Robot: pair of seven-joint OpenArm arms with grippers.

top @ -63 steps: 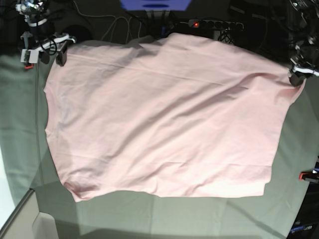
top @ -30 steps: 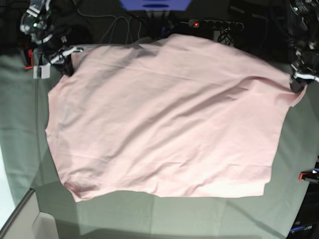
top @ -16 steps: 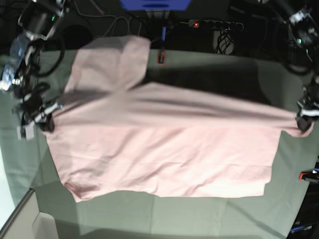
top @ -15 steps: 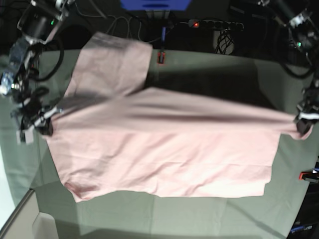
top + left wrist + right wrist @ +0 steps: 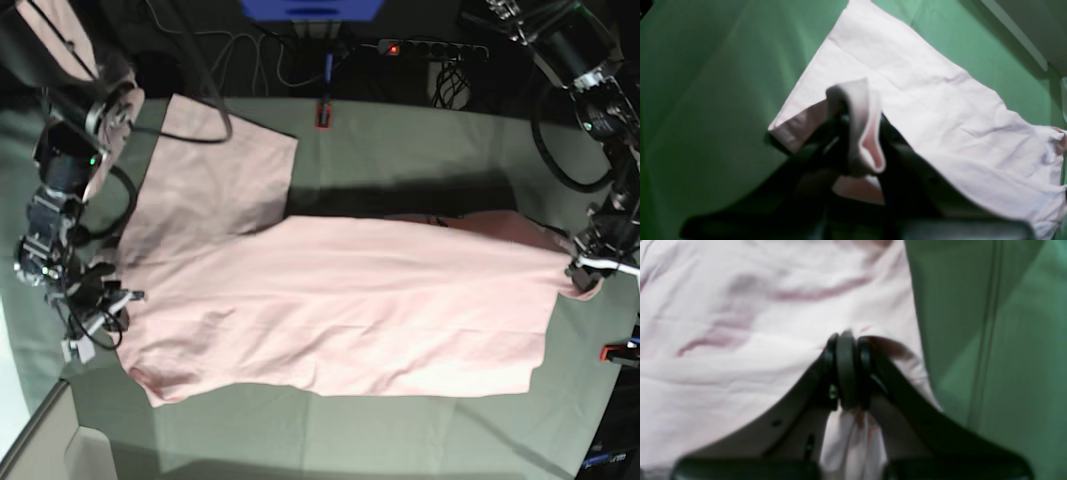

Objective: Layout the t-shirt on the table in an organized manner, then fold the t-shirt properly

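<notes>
The t-shirt [image 5: 330, 300] is lying plain pink side up across the middle of the bench [image 5: 420, 140], folded over on itself into a long band, with one sleeve [image 5: 215, 160] spreading flat toward the bench's far edge. A white box is showing at the bench's near left corner.

At the shirt's left end in the base view, the right pincer [image 5: 100, 310] is sitting right at the cloth's edge. In the right wrist view this pincer [image 5: 846, 340] is showing its two dark pads pressed almost together, with a strip of pink fabric [image 5: 850, 440] hanging between its arms; whether the pads are pinching the cloth or just letting go cannot be told.

At the shirt's right end, the left pincer [image 5: 588, 268] is touching the corner of the cloth. In the left wrist view this pincer [image 5: 860, 133] is standing closed, clamping a rolled fold of the hem [image 5: 863, 110], while the rest of the shirt is trailing away over the green bench cover [image 5: 706, 100].
</notes>
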